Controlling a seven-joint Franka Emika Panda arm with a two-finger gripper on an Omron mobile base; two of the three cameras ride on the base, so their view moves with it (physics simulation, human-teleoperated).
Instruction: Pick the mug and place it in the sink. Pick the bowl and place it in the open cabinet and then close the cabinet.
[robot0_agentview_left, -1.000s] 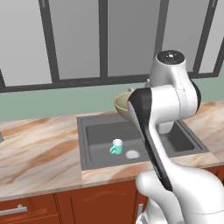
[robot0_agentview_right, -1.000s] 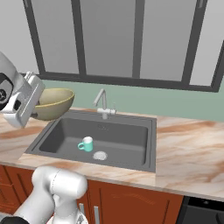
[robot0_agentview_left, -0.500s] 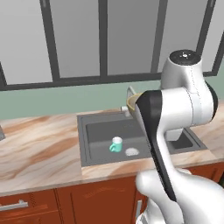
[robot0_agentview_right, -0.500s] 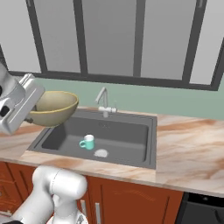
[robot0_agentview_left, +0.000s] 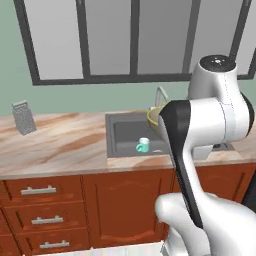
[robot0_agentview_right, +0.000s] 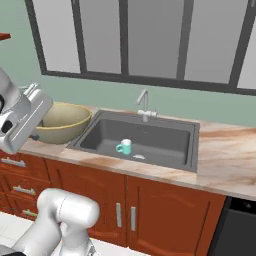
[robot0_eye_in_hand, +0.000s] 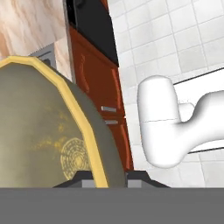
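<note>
Jaws were nearly closed, pinching the thin rim of the bowl (robot0_eye_in_hand: 48, 127); in the hand view the gripper (robot0_eye_in_hand: 104, 177) tips sat either side of the yellow edge, one inside, one outside. In the right base view the bowl (robot0_agentview_right: 60, 122) hung off the hand, above the counter (robot0_agentview_right: 225, 160) edge just left of the sink (robot0_agentview_right: 107, 131), tilted a bit.

Risk, as I judged it: a rim-only pinch on a wide bowl, so a fast swing could make it pivot or slip out. A wide bowl could also clip the cabinet frame or shelf on entry.

The mug (robot0_agentview_right: 124, 147) stood upright in the sink near the drain, so that part looked done. The bowl wasn't yet in the cabinet.
</note>
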